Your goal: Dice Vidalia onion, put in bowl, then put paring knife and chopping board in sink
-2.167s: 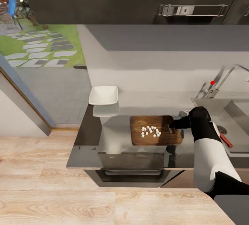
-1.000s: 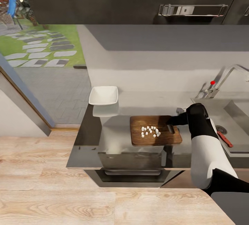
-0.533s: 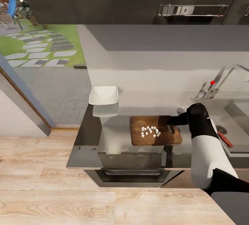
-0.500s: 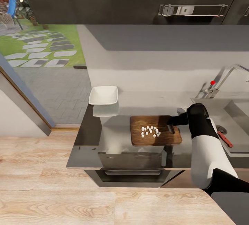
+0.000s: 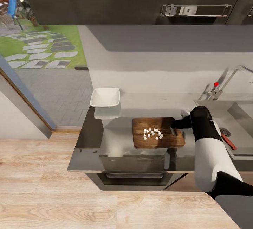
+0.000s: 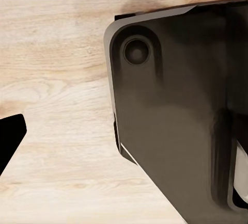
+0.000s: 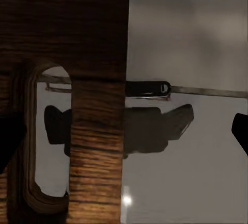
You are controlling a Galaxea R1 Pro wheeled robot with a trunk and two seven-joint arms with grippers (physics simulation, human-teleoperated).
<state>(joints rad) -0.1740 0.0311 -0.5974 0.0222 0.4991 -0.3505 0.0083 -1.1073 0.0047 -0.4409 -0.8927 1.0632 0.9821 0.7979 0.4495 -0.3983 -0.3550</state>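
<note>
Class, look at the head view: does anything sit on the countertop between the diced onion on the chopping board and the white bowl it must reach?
Nothing visible does. Bare countertop lies between the diced onion on the chopping board and the bowl.

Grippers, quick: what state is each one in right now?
Left gripper: open; both dark fingertips show, wide apart, above the wood floor.
Right gripper: open, fingers spread astride the chopping board handle end, not clamped.
</note>
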